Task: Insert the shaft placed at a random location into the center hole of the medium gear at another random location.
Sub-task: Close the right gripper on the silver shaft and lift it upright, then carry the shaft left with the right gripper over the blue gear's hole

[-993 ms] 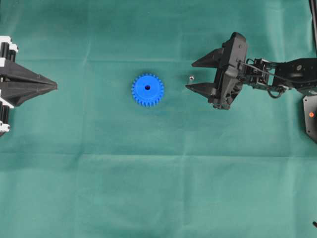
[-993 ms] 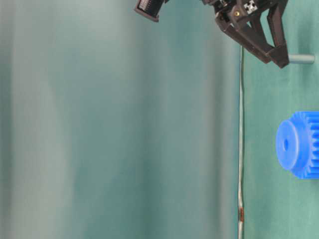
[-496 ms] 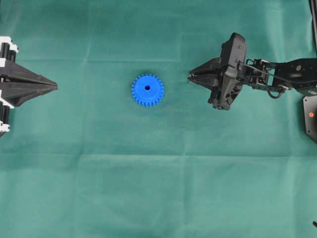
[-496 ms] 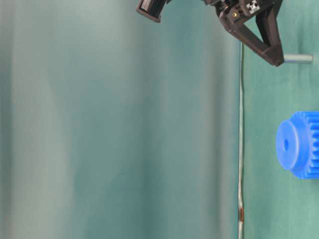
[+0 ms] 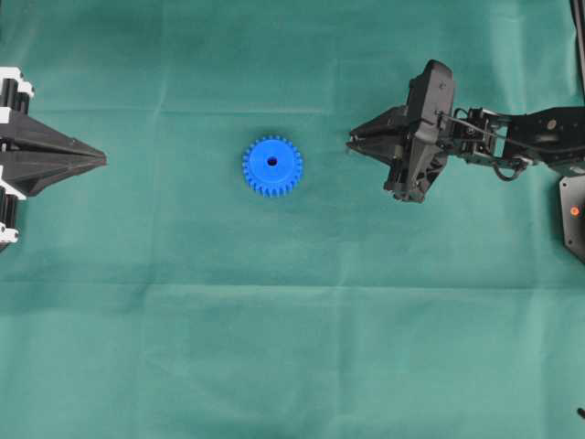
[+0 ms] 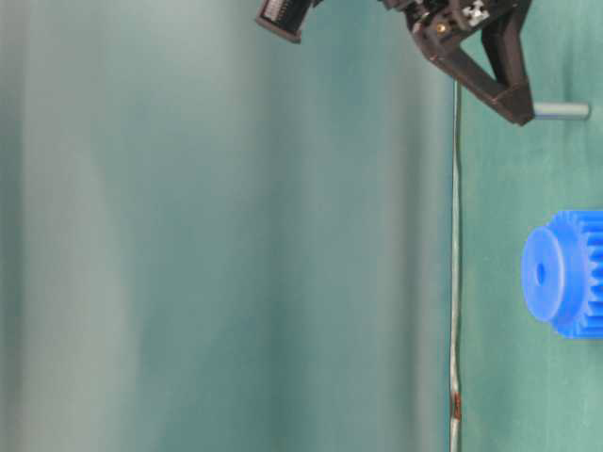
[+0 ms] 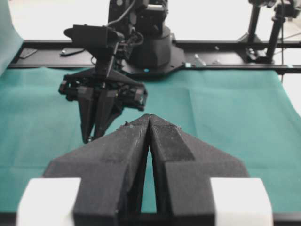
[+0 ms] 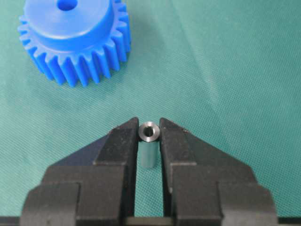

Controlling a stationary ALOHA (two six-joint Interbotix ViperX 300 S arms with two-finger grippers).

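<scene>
The blue medium gear [image 5: 272, 166] lies flat on the green cloth, its center hole [image 5: 271, 162] facing up. It also shows in the right wrist view [image 8: 75, 37] and the table-level view [image 6: 565, 273]. My right gripper [image 5: 350, 144] is to the right of the gear, shut on the shaft [image 8: 149, 133]. The shaft is a small silvery pin, upright, held by its top end between the fingertips [image 6: 516, 111]. Its lower part [image 6: 562, 111] sticks out below them. My left gripper [image 5: 102, 161] is shut and empty at the far left, well away from the gear.
Green cloth covers the whole table [image 5: 292, 347]. The right arm's base and a black mounting rail [image 7: 211, 44] stand along the far edge in the left wrist view.
A second ago my right jaws stood open around the shaft on the cloth. They have closed on it. The left arm and the gear have not moved.
</scene>
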